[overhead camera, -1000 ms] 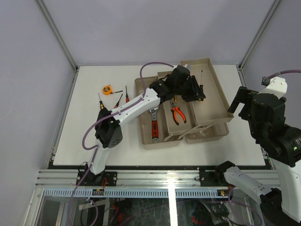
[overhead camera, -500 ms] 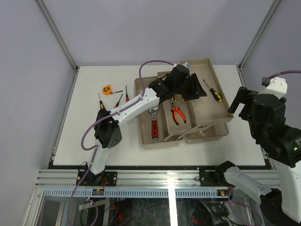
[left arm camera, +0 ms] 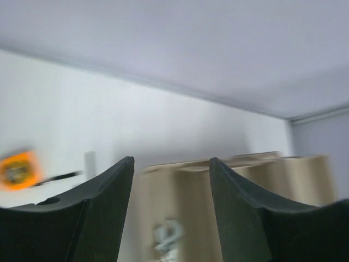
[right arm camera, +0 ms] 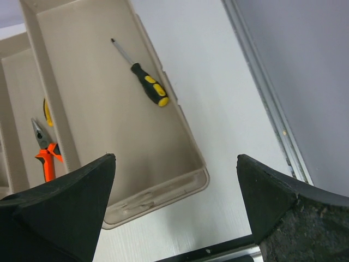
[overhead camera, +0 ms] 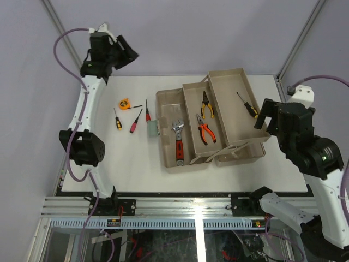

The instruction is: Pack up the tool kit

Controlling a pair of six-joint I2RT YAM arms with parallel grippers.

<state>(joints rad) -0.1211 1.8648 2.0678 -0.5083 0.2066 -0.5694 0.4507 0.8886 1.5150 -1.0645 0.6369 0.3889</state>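
Observation:
The beige toolbox (overhead camera: 172,164) lies open at the table's middle right, with its trays spread apart. In it lie a red-handled wrench (overhead camera: 178,143), orange pliers (overhead camera: 205,131), yellow pliers (overhead camera: 206,103) and a yellow-black screwdriver (overhead camera: 248,106). The orange tape measure (overhead camera: 125,103) and three small screwdrivers (overhead camera: 134,121) lie on the table to its left. My left gripper (overhead camera: 126,53) is open and empty, raised high at the back left. Its wrist view is blurred but shows the tape measure (left arm camera: 16,170) and the toolbox (left arm camera: 180,202). My right gripper (right arm camera: 175,158) is open and empty above the right tray's (right arm camera: 109,136) near corner.
A small grey-green piece (overhead camera: 153,127) sits at the toolbox's left edge. The metal frame rail (right arm camera: 272,109) runs along the table's right edge. The white table (overhead camera: 109,164) stretches left of the toolbox, with the grey walls close behind it.
My left arm has swung from over the toolbox up to the back left. The yellow-black screwdriver that was at its gripper now lies in the right tray. The right arm shifted slightly left.

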